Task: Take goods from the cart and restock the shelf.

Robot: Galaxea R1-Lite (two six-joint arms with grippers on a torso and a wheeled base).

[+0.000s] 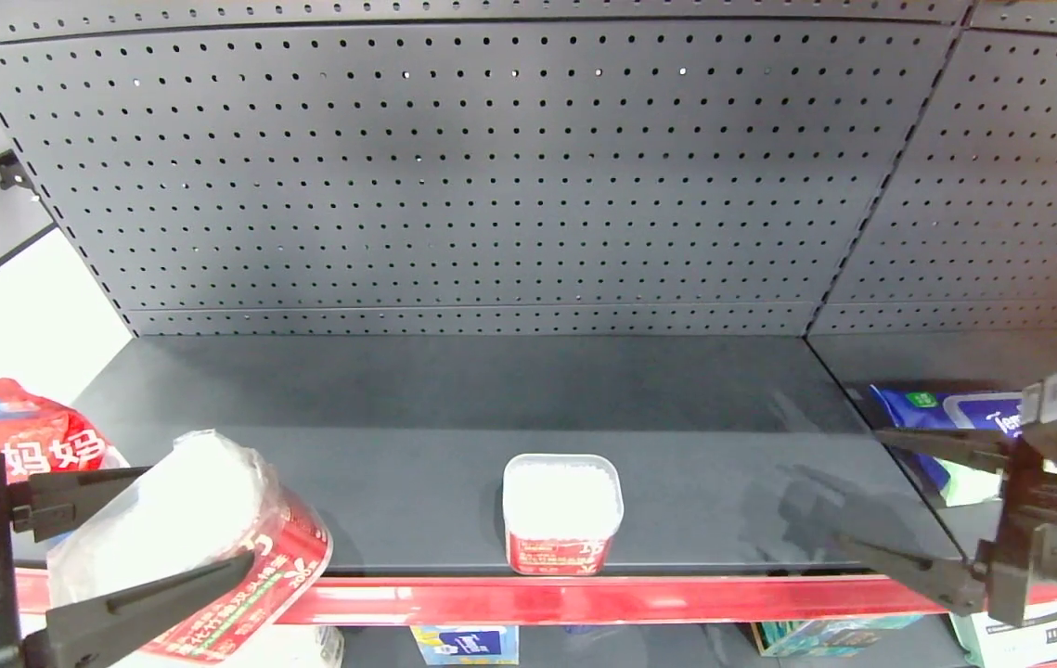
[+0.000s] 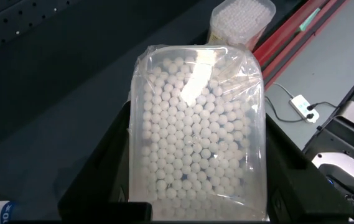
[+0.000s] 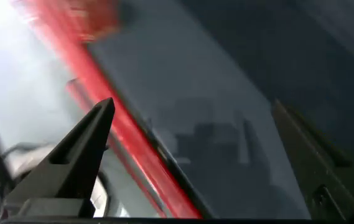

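**Left gripper holds a tub of cotton swabs at the shelf's front left corner**

Head view: the left gripper (image 1: 199,518) is clamped around the tub (image 1: 166,520). Bare shelf (image 1: 454,408) lies ahead and to its right, up to the white tub (image 1: 562,513) standing at the front edge, and the right gripper (image 1: 862,490) hangs spread and empty far right. Left wrist view: the held tub's long axis runs along the fingers, pointing toward the white tub. Right wrist view: spread fingers sit above the red rail (image 3: 133,143).

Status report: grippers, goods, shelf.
Left gripper shut on tub of cotton swabs, front left of shelf. Right gripper open, holding nothing. White tub on shelf front edge, centre, apart from held tub.
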